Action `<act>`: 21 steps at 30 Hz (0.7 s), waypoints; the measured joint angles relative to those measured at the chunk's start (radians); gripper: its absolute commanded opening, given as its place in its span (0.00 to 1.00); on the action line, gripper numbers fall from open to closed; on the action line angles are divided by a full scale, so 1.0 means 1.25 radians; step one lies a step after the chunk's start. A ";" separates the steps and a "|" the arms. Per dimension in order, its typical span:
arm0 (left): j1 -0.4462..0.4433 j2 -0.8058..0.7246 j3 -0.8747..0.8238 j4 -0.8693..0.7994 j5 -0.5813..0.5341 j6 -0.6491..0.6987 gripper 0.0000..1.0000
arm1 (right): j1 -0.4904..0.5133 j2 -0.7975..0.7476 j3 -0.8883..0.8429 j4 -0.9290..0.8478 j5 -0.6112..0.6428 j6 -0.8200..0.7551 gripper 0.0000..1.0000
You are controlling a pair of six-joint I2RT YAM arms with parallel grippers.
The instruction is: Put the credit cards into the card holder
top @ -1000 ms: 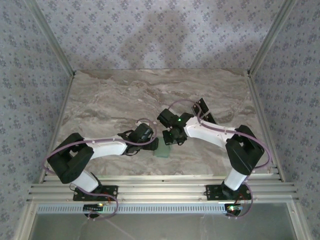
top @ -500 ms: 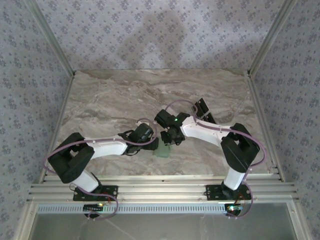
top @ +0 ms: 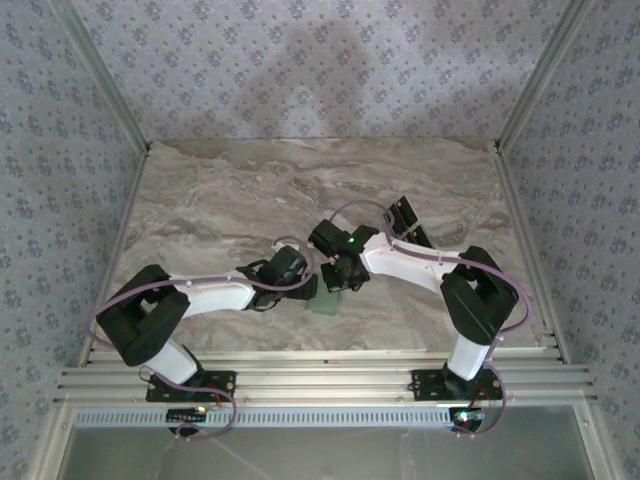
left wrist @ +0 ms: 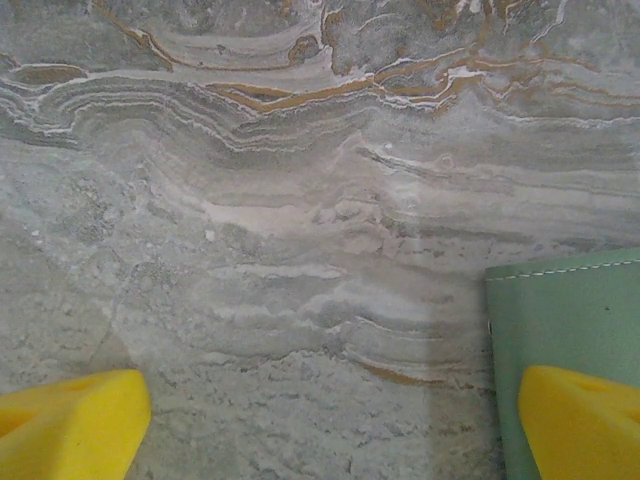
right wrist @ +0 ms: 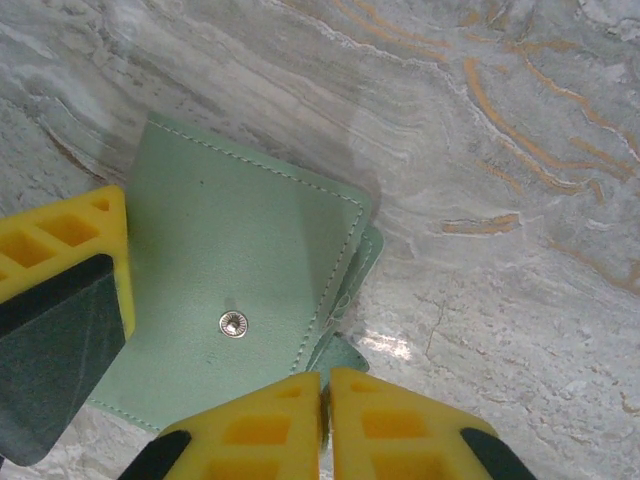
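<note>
Crowding the card holder [right wrist: 235,250] from both sides are the left gripper [left wrist: 330,425], jaws wide apart with one finger over its corner, and the right gripper [right wrist: 325,425], fingers pressed together at its flap edge; can't tell if the flap is pinched. The holder is pale green and stitched, with a snap stud, flat on the marble table [top: 220,200] between the arms. Its contents are hidden. Black credit cards [top: 402,213] lie beyond the right arm.

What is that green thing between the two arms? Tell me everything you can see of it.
It is a pale sage-green rectangular card holder, leather-like, with light stitching along its edges, a small metal snap stud on its face and inner layers peeking out at one side. It lies flat on the marble-patterned table. The open left tool has one yellow finger over its edge; the shut right tool sits at another edge, a pinch unclear.
</note>
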State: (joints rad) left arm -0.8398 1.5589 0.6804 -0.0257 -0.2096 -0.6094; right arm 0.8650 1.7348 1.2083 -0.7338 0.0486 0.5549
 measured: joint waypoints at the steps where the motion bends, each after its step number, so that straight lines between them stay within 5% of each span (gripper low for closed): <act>1: 0.000 0.000 0.000 0.000 0.000 0.000 0.96 | 0.000 0.000 0.000 0.000 0.000 0.000 0.00; 21: -0.027 -0.010 -0.018 0.025 -0.025 -0.017 0.96 | -0.059 -0.063 -0.074 0.049 -0.034 -0.001 0.00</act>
State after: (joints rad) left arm -0.8730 1.5459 0.6582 0.0051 -0.2413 -0.6312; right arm 0.7914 1.6566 1.1164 -0.6720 0.0067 0.5533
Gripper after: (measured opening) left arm 0.962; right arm 0.058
